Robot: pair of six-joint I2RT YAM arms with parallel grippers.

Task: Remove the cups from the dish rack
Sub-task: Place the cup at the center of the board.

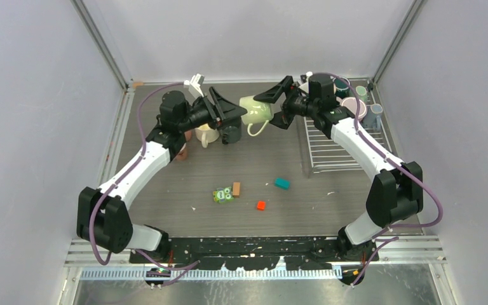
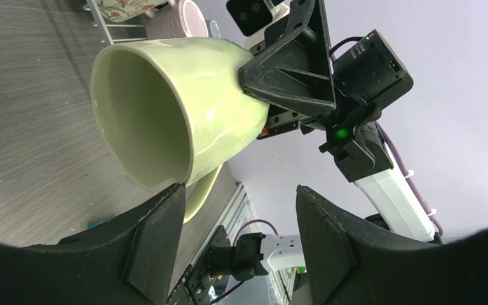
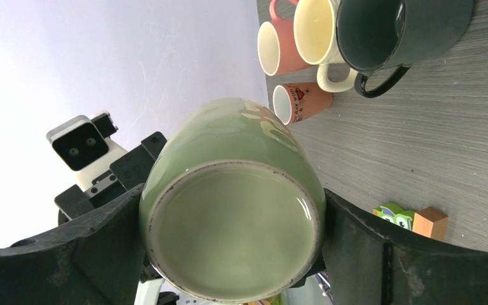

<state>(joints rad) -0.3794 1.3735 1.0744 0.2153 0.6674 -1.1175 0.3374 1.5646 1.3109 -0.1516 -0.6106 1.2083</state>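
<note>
We see the pale green ceramic mug [image 1: 256, 111] lying on its side in the air between the two grippers, its open mouth facing the left gripper [image 2: 240, 190], its flat bottom facing the right gripper [image 3: 232, 200] and its handle hanging down. The right gripper is spread wide and squeezes the mug's bottom end from both sides. The left gripper's jaws stand apart right at the rim, and we cannot tell if they touch it.
</note>
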